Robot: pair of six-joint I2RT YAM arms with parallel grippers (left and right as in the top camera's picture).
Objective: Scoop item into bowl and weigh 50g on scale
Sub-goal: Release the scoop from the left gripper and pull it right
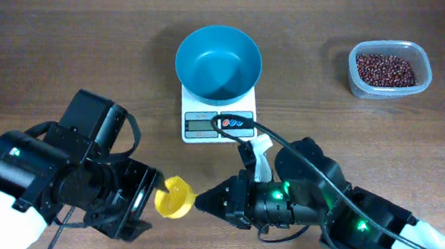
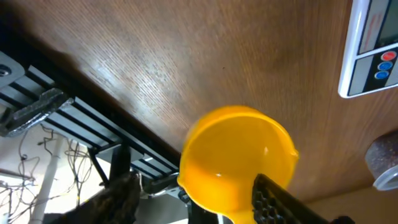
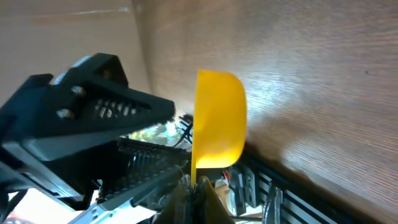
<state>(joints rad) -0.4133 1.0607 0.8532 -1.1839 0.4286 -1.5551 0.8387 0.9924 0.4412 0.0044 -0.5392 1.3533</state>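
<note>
The teal-blue bowl (image 1: 182, 58) stands empty on the white scale (image 1: 206, 124) at the table's middle back. The scale's buttons also show in the left wrist view (image 2: 373, 62). The red-brown beans (image 1: 386, 69) lie in a clear tub at the back right. A yellow scoop (image 1: 173, 198) hangs near the table's front edge between both grippers. My right gripper (image 1: 202, 204) is shut on the scoop's thin handle (image 3: 194, 186), with the cup (image 3: 217, 118) sticking out ahead. My left gripper (image 2: 196, 190) is open, its fingers on either side of the scoop's cup (image 2: 239, 155).
The clear tub (image 1: 424, 78) holding the beans stands far right of the scale, and is blurred in the left wrist view (image 2: 385, 158). Both arms crowd the table's front edge (image 2: 124, 118). A black cable (image 1: 287, 140) runs from the right arm past the scale's front.
</note>
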